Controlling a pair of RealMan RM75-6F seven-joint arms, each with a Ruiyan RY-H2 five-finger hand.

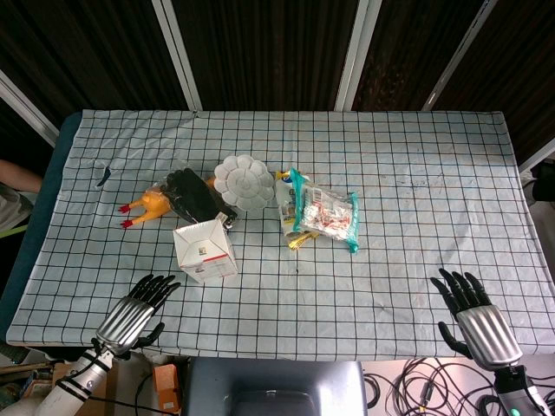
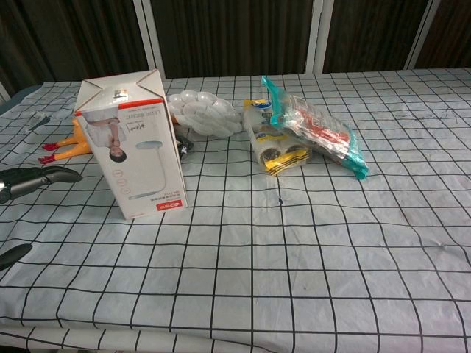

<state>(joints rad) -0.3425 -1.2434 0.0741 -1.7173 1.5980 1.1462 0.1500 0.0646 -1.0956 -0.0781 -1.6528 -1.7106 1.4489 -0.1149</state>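
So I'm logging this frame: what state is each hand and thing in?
left hand: open, holds nothing, nearest the white carton
right hand: open, holds nothing
white carton: upright, closed
rubber chicken: lying flat
white flower-shaped tray: lying on the cloth
snack bag: lying flat, looks sealed

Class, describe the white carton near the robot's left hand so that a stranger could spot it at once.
Start at the checked tablecloth and go to its front left, just ahead of the left hand. There stands the white carton, upright. It alone is a tall box with red lettering, unlike the rubber chicken and flower-shaped tray behind.
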